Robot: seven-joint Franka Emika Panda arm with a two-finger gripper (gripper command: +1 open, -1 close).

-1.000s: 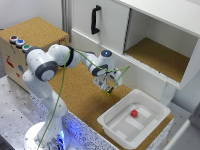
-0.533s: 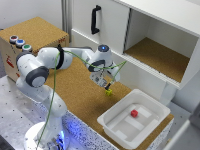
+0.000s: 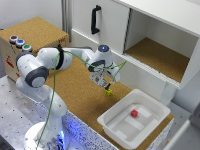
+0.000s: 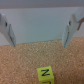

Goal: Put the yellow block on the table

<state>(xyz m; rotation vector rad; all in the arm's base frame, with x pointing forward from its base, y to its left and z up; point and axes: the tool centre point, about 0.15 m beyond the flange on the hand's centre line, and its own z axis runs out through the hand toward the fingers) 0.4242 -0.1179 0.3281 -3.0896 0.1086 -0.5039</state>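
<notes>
Brown speckled cork covers the table (image 3: 75,95), which has a white speckled edge in front, and behind it stands a white cabinet (image 3: 150,35) with a black handle (image 3: 95,20) and one open compartment with a cork floor. On the exterior view's left there is a cork-topped box (image 3: 35,35) with coloured buttons on its front. A white plastic tray (image 3: 132,122) sits on the exterior view's right, and a small red cube (image 3: 134,113) lies inside it.

From its base at the lower left of the exterior view, the white arm rises, bends at the elbow and reaches across the table toward the cabinet. Its wrist is turned downward, so the gripper (image 3: 104,82) points at the cork. The jaws stand wide open and hold nothing; in the wrist view the two fingers (image 4: 7,31) are well apart, with bare cork between them.

The yellow block (image 3: 108,91) rests on the table, just below the gripper and apart from the fingers, near the corner of the tray but outside it. In the wrist view it shows a dark mark on its top face
</notes>
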